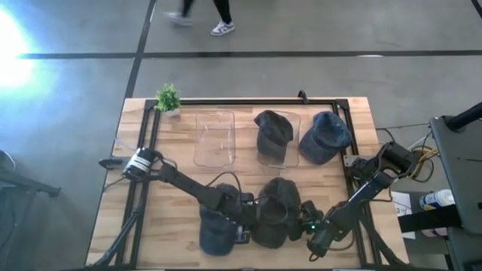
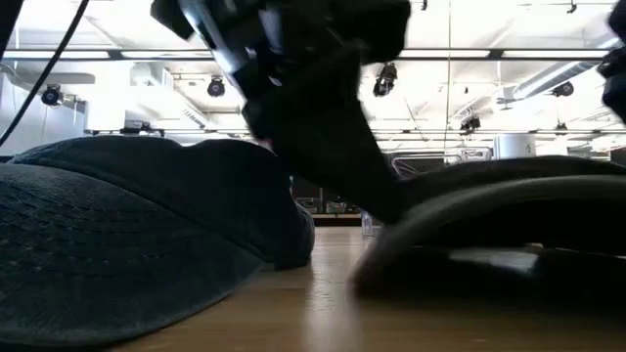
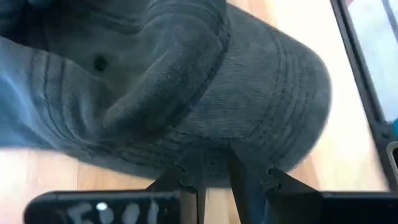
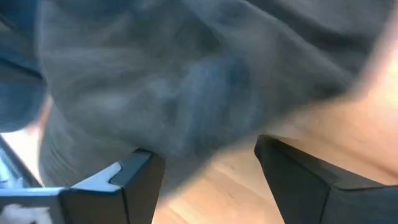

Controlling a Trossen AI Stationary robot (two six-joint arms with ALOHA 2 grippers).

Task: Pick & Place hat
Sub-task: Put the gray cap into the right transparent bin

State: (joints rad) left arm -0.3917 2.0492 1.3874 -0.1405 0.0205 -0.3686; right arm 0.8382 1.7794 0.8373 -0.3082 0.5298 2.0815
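Note:
A dark grey cap [image 1: 277,211] lies near the table's front edge, with a blue cap [image 1: 217,232] to its left. My left gripper [image 1: 252,220] is at the grey cap's left side, shut on its edge. It also shows in the left wrist view [image 3: 214,177]. My right gripper [image 1: 312,237] is open at the grey cap's near right side. In the right wrist view [image 4: 208,168] the cap [image 4: 186,81] lies just ahead of its spread fingers. Another dark cap [image 1: 273,134] sits in a clear container. My left gripper pinches the lower edge of the grey cap [image 3: 211,152] between its two fingers, about where the brim meets the crown. The fingers come in slanting down from the table's left. The cap's brim [image 3: 286,93] spreads out ahead of the fingers, close over the wood.
Two clear containers [image 1: 215,137] stand at the back middle. A blue cap [image 1: 325,137] lies to their right and a small plant [image 1: 168,98] stands at the back left. A black frame [image 1: 350,150] runs along the table's edges. A person walks on the floor beyond the table.

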